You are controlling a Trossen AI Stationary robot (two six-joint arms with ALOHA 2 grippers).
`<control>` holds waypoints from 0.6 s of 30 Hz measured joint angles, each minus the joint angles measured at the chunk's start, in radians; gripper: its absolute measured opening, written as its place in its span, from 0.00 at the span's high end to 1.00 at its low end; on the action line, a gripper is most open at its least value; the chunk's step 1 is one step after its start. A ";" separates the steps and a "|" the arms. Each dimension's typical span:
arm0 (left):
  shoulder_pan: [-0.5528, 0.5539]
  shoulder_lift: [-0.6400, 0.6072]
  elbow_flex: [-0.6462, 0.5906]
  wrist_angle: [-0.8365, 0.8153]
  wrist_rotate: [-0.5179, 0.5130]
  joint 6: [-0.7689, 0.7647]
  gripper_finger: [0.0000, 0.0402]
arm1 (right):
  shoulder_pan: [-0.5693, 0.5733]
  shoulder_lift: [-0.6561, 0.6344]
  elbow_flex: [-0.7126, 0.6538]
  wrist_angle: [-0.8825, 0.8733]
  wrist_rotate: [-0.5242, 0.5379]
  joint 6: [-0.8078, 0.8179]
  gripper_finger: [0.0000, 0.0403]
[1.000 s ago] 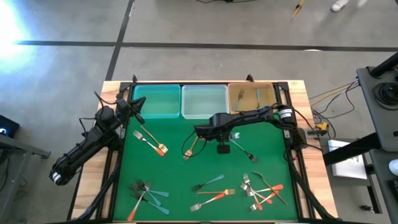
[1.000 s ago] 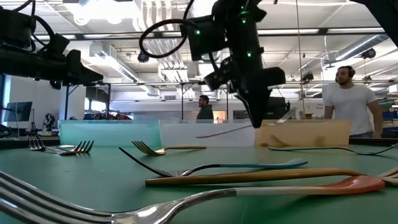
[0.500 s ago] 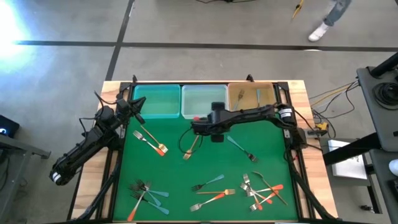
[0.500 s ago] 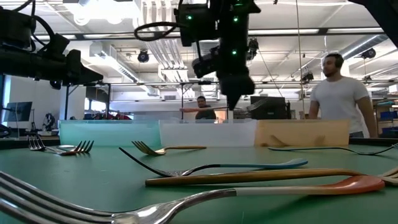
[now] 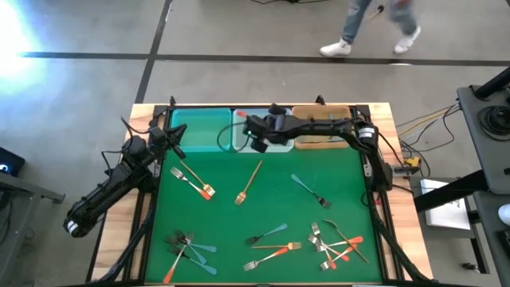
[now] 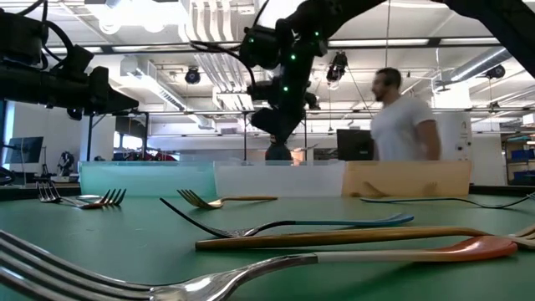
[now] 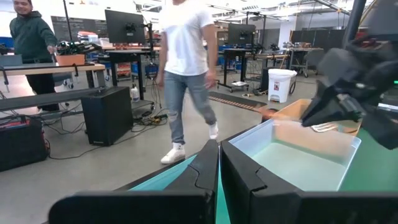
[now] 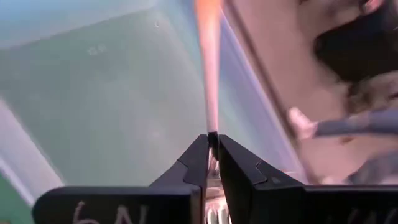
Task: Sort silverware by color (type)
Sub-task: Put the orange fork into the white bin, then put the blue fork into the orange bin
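On green mat (image 5: 263,215), scattered forks (image 5: 335,241)

The floor (image 5: 239,40) is grey concrete with dark lines. Behind the table stand desks (image 7: 74,62) with monitors (image 7: 127,22), under bright ceiling lamps (image 6: 213,17).

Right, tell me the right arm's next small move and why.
Probably lower slightly and open the fingers. The right gripper is shut on an orange-red-handled fork and hangs above the pale middle bin, so a release there should drop the fork in. The left gripper waits at the table's left edge.
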 joint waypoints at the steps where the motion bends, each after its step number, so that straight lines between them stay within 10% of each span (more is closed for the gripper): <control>1: 0.000 0.000 0.000 0.000 0.000 0.000 1.00 | -0.011 0.000 0.000 -0.001 -0.020 0.027 0.92; 12: 0.000 0.000 0.000 0.000 0.000 0.000 1.00 | -0.039 -0.005 0.000 -0.067 -0.135 0.137 0.91; 18: 0.000 0.000 0.000 0.000 0.000 0.000 1.00 | 0.019 -0.026 0.000 -0.368 -0.372 0.418 0.91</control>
